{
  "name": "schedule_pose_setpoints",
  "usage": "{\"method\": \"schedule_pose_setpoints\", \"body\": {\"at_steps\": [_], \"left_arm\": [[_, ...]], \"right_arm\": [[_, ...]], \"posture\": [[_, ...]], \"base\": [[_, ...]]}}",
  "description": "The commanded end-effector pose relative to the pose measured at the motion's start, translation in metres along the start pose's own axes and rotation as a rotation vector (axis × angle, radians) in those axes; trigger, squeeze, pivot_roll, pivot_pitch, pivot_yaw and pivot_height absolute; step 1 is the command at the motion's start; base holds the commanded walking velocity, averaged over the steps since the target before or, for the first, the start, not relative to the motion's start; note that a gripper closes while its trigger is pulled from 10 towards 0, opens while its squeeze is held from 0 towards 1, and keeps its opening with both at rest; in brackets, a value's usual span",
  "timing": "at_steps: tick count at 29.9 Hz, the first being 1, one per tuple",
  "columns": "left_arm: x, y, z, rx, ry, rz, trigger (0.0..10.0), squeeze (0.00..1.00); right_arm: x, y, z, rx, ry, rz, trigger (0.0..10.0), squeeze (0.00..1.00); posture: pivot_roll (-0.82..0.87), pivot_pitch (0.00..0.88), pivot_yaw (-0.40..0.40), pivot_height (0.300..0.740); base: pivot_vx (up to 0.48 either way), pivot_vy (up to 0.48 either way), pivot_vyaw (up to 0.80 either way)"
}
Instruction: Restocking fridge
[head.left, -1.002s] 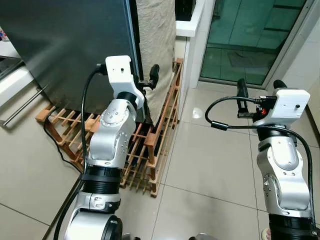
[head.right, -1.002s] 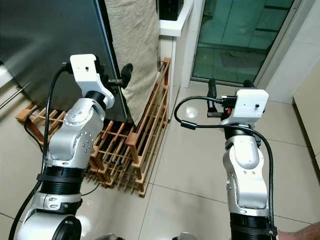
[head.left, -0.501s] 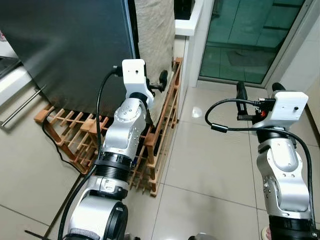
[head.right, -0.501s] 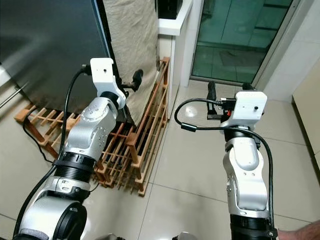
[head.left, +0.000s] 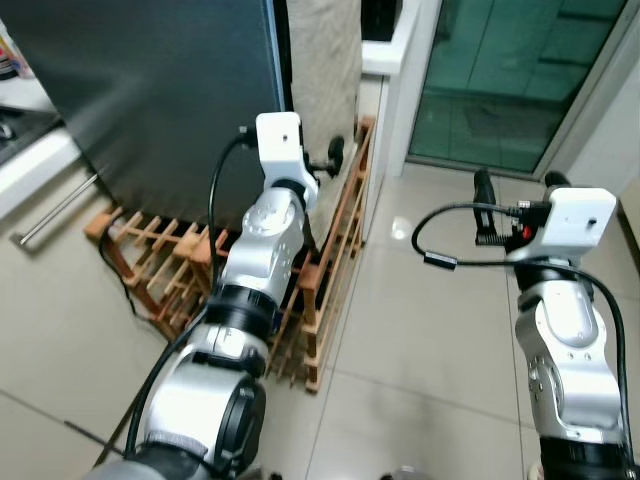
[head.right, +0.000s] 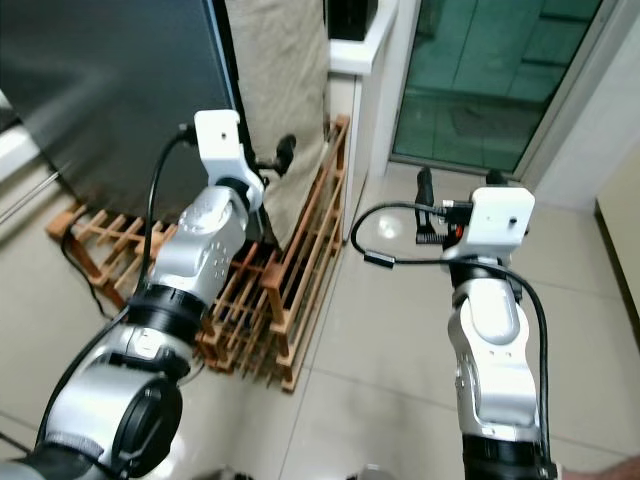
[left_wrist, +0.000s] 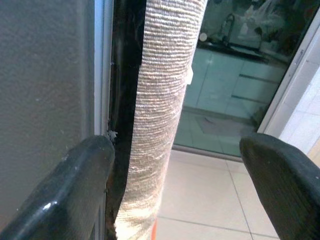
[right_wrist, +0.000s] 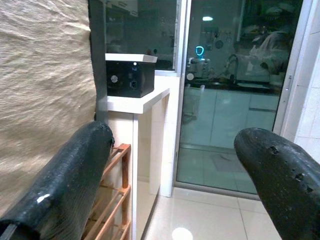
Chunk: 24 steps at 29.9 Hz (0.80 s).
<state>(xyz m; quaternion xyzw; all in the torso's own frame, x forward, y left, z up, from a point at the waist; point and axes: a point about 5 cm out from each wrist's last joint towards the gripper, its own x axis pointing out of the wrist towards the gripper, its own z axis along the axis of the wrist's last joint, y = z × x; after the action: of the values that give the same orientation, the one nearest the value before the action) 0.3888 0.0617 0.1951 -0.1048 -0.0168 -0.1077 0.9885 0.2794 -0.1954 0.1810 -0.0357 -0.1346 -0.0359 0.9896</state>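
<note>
Reaching the left gripper (head.left: 322, 162), fingers spread wide and empty, to the edge of the dark fridge door (head.left: 150, 90) beside the beige cloth (head.left: 325, 70), probably to pull it open next.

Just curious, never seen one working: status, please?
Left gripper open at fridge door edge. Right gripper open, held over floor. Beige cloth hangs beside.

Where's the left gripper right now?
In the left eye view, the left gripper is open at the fridge door's right edge, beside the beige cloth, above the wooden rack.
</note>
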Motion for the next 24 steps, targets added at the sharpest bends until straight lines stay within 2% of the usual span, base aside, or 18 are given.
{"method": "schedule_pose_setpoints", "body": {"at_steps": [1,7,9,11,15,24], "left_arm": [[0.005,-0.004,0.013,-0.004,-0.042,-0.005,10.0,0.00],[0.010,-0.022,0.021,-0.069,-0.050,-0.097,10.0,0.00],[0.010,-0.034,0.024,-0.101,-0.062,-0.177,10.0,0.00],[0.011,-0.037,0.025,-0.110,-0.067,-0.194,10.0,0.00],[0.012,-0.044,0.016,-0.106,-0.037,-0.209,10.0,0.00],[0.015,-0.047,0.008,-0.044,-0.006,-0.231,10.0,0.00]], "right_arm": [[0.000,0.000,0.001,0.001,0.002,-0.004,10.0,0.03],[-0.003,-0.001,0.001,-0.004,0.005,-0.006,10.0,0.03],[-0.004,-0.003,0.001,-0.007,0.007,-0.016,10.0,0.03],[-0.004,-0.004,0.001,-0.008,0.007,-0.018,10.0,0.03],[-0.004,-0.002,-0.001,-0.007,0.014,-0.014,10.0,0.03],[-0.004,0.001,-0.005,0.013,0.034,-0.010,10.0,0.03]], "posture": [[-0.20,0.045,0.059,0.740],[-0.21,0.051,0.064,0.740],[-0.21,0.053,0.065,0.740],[-0.21,0.054,0.065,0.740],[-0.21,0.057,0.063,0.740],[-0.21,0.059,0.070,0.740]], "base": [[0.000,0.000,0.00],[0.000,0.000,0.00],[0.000,0.000,0.00],[0.000,0.000,0.00],[0.000,0.000,0.00],[0.000,0.000,0.00]]}}
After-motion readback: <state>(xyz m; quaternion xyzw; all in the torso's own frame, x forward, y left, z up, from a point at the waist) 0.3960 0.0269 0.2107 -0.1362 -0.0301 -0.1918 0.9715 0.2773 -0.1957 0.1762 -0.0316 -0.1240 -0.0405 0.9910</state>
